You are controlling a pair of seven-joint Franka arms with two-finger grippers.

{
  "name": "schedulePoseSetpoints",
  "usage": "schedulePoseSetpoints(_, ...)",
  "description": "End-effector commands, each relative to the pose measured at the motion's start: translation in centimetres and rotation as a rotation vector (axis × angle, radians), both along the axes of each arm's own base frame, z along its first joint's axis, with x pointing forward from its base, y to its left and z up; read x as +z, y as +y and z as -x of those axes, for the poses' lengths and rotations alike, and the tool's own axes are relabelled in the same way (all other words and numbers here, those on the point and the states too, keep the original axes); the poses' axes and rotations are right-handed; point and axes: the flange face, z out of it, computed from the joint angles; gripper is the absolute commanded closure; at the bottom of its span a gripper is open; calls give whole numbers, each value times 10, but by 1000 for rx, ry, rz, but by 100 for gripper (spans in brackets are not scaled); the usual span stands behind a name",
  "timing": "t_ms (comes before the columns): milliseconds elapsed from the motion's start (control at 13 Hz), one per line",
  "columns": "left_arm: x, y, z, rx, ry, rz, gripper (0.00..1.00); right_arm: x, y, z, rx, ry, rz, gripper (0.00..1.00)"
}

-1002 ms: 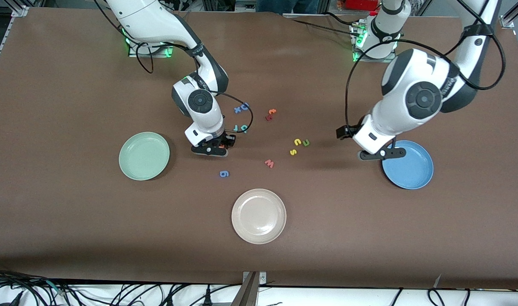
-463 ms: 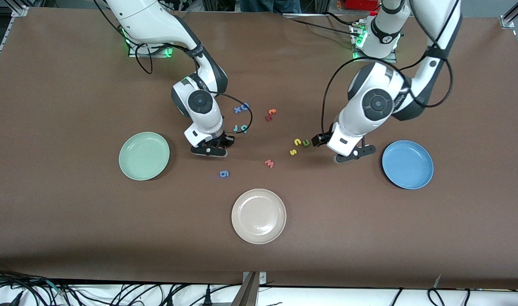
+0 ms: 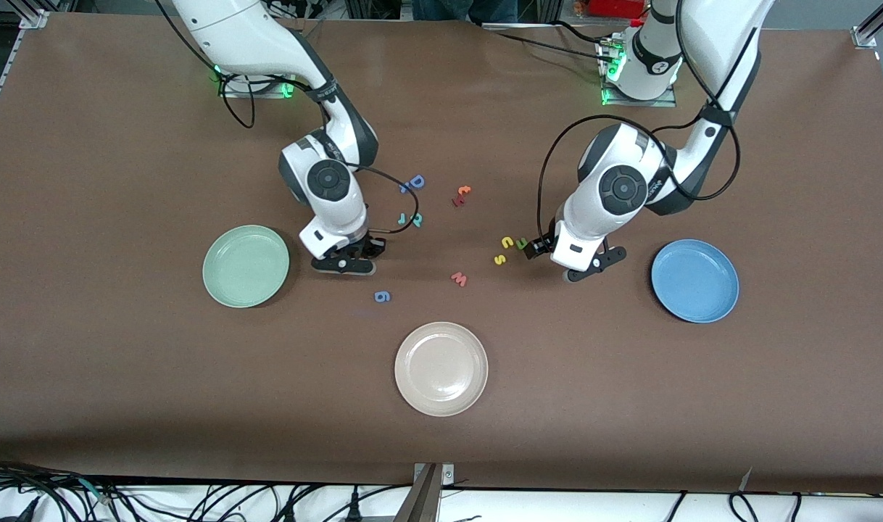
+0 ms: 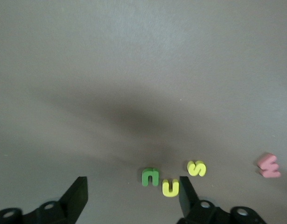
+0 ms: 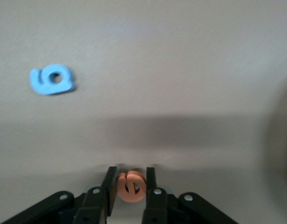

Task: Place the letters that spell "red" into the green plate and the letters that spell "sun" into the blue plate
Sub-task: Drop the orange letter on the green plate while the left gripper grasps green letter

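My right gripper (image 3: 343, 262) is shut on the orange "e" (image 5: 131, 186), low over the table between the green plate (image 3: 246, 265) and the teal "r" (image 3: 403, 217) and "d" (image 3: 417, 220). My left gripper (image 3: 592, 265) is open beside the "sun" letters, on their blue plate (image 3: 694, 280) side. The dark green "n" (image 4: 150, 177) lies just ahead of the gap between the fingers. The yellow "u" (image 4: 171, 187) sits close to one finger (image 4: 186, 193), the yellow "s" (image 4: 197, 168) a little past it. Both plates hold nothing.
A pinkish "w" (image 3: 459, 279) and a blue "g" (image 3: 382, 296) lie nearer the front camera than the other letters. The beige plate (image 3: 441, 368) is nearest the camera. A blue "D" (image 3: 416, 181) and two red-orange letters (image 3: 461, 194) lie toward the bases.
My left gripper swung from over the blue plate across to the "sun" letters. My right gripper closed on the orange "e" and shifted toward the green plate.
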Motion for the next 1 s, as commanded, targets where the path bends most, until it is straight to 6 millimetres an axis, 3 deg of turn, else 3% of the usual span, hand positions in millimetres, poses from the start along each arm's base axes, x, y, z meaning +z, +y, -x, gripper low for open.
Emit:
schedulePoseSetpoints(0, -25, -12, 11, 60, 2, -3, 20, 36, -38, -16, 112, 19, 61, 90)
schedulePoseSetpoints(154, -37, -29, 21, 68, 11, -7, 23, 49, -69, -29, 169, 42, 94, 90)
schedulePoseSetpoints(231, -45, -34, 26, 58, 22, -16, 33, 54, -86, -34, 197, 50, 109, 90)
schedulePoseSetpoints(385, -58, -39, 33, 39, 36, -32, 37, 54, -117, -42, 272, 80, 134, 89)
schedulePoseSetpoints(617, -61, -38, 34, 20, 36, -39, 41, 36, -152, -30, 279, 136, 156, 89)
schedulePoseSetpoints(925, -77, -42, 39, 5, 38, -51, 41, 0, -179, 0, 255, 159, 151, 88)
